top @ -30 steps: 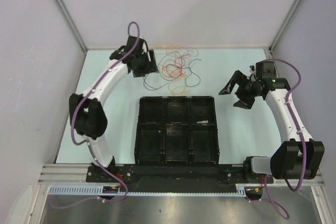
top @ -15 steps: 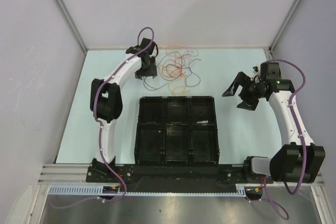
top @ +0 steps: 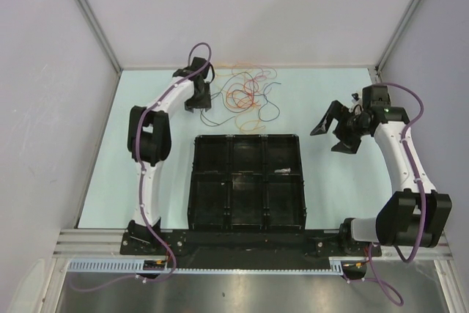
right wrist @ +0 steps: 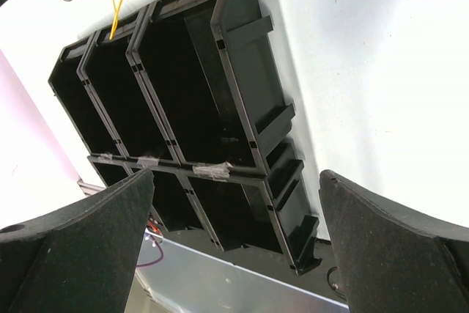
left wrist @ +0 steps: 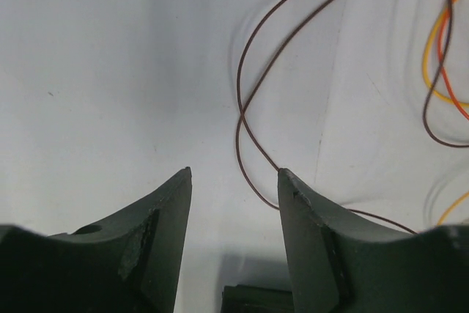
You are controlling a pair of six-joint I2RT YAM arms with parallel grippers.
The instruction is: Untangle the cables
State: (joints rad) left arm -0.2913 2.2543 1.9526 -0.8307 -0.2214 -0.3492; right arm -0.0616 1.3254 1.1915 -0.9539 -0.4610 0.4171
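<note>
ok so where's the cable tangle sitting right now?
In the top view the cables lie loose at the far middle of the table, just beyond the black tray and beside the left gripper.

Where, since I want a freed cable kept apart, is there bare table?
Bare table lies between the tray and right gripper, and left of the left arm. Crowded: the cables beside the left gripper at the far edge.
</note>
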